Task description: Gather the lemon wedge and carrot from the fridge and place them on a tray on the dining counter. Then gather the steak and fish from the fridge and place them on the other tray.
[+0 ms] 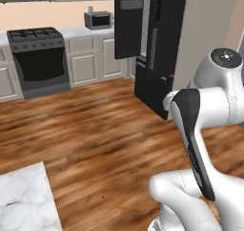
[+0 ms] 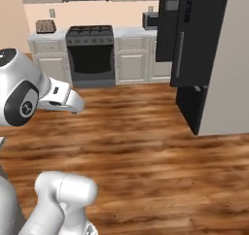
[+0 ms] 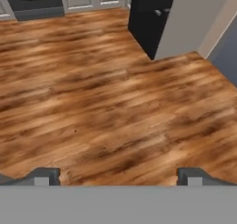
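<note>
Oven range (image 1: 37,58) left of fridge (image 1: 159,58)

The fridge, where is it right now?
The fridge stands at the upper right of the left base view, one door open, across the wood floor, right of the oven range.

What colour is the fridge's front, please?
Black, with a grey vertical handle; the fridge shows best in the right base view.

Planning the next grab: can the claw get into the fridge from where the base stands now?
Probably not. The fridge stands across a stretch of wood floor, and the open claw hangs over bare boards. One door looks ajar.
</note>
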